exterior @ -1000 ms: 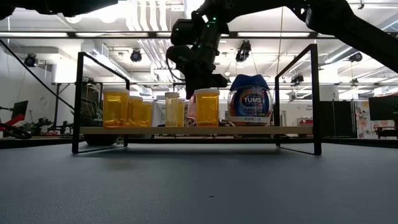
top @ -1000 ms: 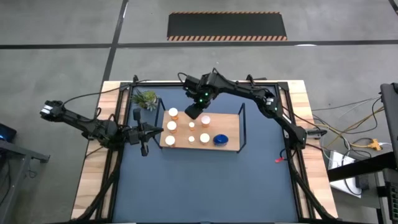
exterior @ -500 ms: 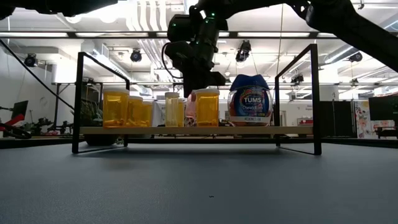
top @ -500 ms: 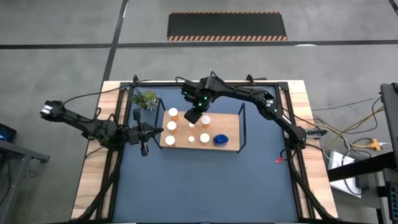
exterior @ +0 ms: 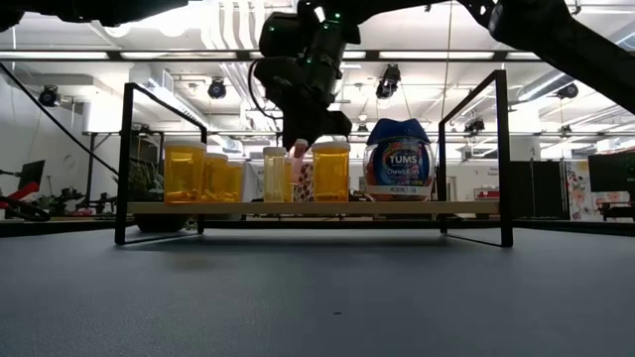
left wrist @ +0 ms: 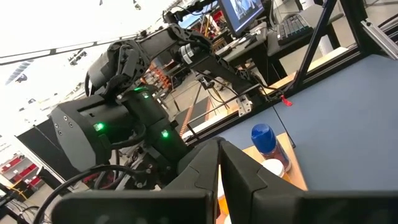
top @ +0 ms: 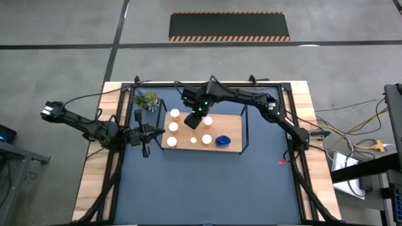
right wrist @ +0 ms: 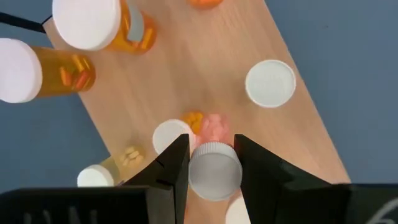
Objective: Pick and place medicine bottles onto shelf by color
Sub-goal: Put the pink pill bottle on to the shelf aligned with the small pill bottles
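The light-wood shelf (top: 232, 125) with black wire ends stands on the dark-blue mat. Several white-capped orange bottles (top: 173, 127) and one blue bottle (top: 222, 140) stand on it. My right gripper (top: 193, 119) hangs over the board's middle, shut on a small white-capped bottle (right wrist: 214, 171) with pink contents. In the low view this bottle (exterior: 305, 180) shows between two orange ones. My left gripper (top: 152, 133) waits shut, just left of the shelf, touching nothing. My right gripper pinches the small bottle by its white cap (right wrist: 214, 180) between the two fingers (right wrist: 171, 168), coming from above and pointing down. The body with pink contents (right wrist: 214, 127) hangs below the cap, slightly tilted. Whether its base touches the board I cannot tell.
A small green plant (top: 148, 99) stands at the shelf's far left corner. Orange bottles (right wrist: 93, 25) crowd the board's left part and a lone white cap (right wrist: 270, 83) sits close by. Bare wood (right wrist: 205, 68) lies between them. The mat's near half (top: 207, 182) is open.
My right gripper has moved toward the table's near edge across the shelf, carrying the small bottle, which now shows lower between two orange bottles in the low view.
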You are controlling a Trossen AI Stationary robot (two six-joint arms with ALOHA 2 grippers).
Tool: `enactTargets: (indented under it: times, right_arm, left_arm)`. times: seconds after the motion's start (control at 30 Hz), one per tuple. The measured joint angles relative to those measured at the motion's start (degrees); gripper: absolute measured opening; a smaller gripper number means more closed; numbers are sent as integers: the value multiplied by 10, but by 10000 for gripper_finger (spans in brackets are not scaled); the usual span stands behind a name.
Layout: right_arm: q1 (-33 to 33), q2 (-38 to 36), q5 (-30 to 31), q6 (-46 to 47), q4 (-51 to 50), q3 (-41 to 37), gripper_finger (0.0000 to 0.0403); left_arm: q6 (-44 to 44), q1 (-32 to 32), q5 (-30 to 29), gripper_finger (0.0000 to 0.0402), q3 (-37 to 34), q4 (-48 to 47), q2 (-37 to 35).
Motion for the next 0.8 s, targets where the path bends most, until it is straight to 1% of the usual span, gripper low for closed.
enactTargets:
  times: [0.4,0.8]
  right_arm:
    - [1,0,4,-38,17,0,102]
    - [1,-1,4,-53,28,0,102]
  left_arm:
    - [0,0,0,0,2,1,0]
    - [0,0,-2,0,2,1,3]
